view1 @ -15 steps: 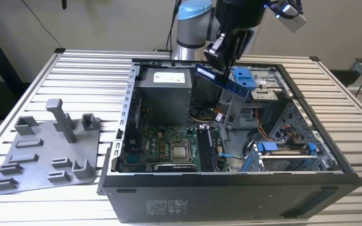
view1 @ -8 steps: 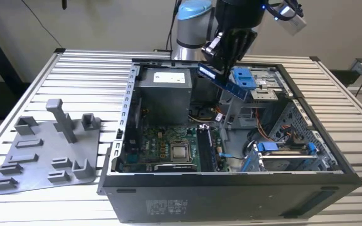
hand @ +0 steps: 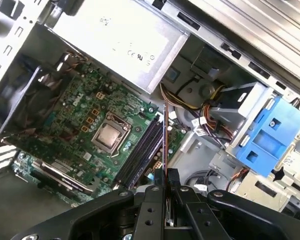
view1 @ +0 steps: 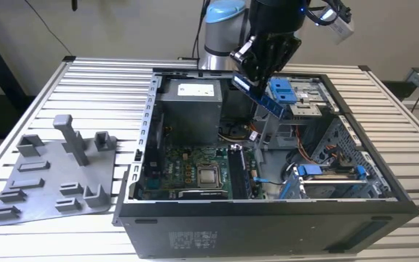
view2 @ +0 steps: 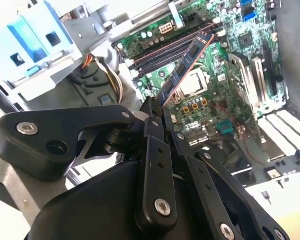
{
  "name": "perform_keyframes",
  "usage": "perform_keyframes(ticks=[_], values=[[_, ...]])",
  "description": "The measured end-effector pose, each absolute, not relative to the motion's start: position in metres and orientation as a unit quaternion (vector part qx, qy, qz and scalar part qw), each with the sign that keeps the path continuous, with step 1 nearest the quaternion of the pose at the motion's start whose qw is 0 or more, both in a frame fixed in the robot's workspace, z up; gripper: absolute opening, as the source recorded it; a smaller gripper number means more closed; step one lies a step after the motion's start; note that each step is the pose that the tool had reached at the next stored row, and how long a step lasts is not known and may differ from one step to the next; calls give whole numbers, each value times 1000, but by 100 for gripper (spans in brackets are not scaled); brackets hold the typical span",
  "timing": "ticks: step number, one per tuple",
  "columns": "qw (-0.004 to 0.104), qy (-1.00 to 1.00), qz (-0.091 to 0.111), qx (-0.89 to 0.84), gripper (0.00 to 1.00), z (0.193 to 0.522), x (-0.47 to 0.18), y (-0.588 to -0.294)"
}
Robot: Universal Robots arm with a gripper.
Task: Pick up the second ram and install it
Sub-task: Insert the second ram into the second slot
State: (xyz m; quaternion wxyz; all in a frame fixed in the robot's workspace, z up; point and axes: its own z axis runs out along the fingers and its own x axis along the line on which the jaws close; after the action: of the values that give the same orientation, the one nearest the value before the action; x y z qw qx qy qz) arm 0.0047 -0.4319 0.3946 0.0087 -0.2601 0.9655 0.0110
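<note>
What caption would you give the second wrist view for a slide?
The black gripper holds a thin dark memory stick over the green motherboard.

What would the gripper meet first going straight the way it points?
Likely the memory slots on the motherboard, beside the processor socket. In the first wrist view, the second ram held in the gripper lines up with them. Depth is unclear, so which slot is uncertain.

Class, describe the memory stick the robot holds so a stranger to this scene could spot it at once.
Find the open computer case on the slatted table. Above its motherboard, the arm's jaws are shut on the middle of a thin, dark, long memory stick. Unlike the memory slots flat on the board, it hangs tilted in the air.
</note>
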Motion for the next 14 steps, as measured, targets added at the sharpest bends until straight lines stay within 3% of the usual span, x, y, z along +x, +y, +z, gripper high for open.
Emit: perform_keyframes(ticks=[14], values=[[10, 990, 10, -138, 14, 394, 5, -432]])
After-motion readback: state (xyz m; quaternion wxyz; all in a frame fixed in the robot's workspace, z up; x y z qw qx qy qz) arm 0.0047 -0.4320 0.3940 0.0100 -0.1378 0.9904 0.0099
